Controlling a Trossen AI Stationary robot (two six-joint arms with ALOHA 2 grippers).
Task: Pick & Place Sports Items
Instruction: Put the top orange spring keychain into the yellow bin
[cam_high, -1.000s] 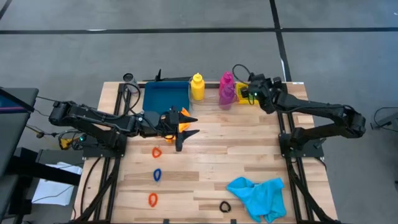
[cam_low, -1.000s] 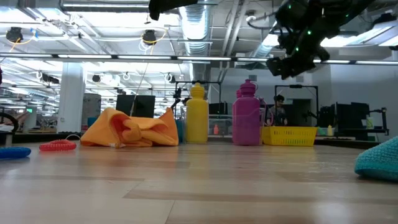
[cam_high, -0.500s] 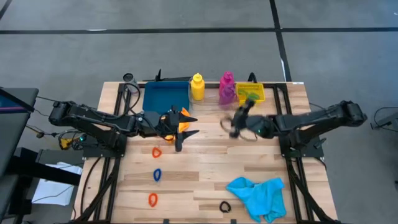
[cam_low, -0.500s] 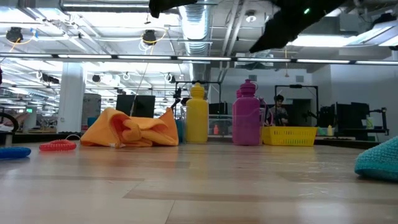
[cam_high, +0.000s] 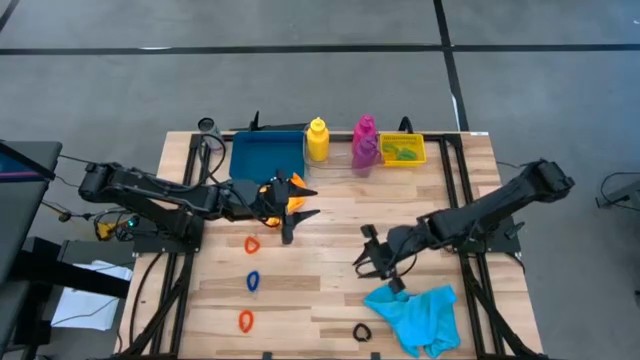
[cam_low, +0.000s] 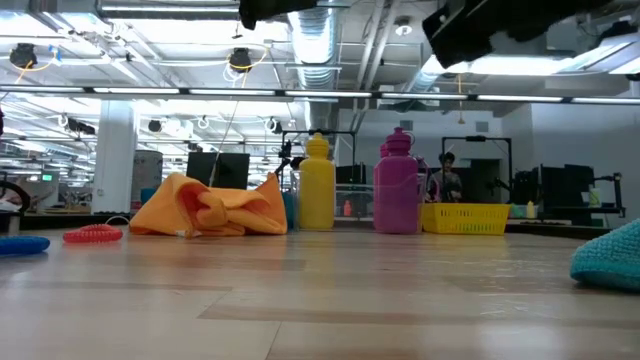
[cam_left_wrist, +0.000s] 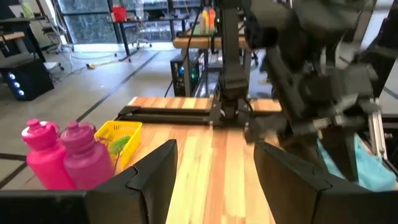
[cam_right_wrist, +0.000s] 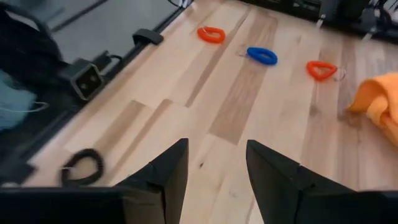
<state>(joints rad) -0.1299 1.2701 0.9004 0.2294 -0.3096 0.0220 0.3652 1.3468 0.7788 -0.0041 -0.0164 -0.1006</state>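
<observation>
Cyan cloth lay crumpled, fuzzy, at tabletop front-right. Right end effector hovered just above cloth's upper-left edge, fingers apart, empty. Left end effector fingers apart over orange cloth.

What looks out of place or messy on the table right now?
Nothing is spilled or broken. The yellow bottle and pink bottle stand upright at the back edge. The orange cloth and blue cloth lie crumpled, and the small rings are scattered loose on the wood, not gathered anywhere.
</observation>
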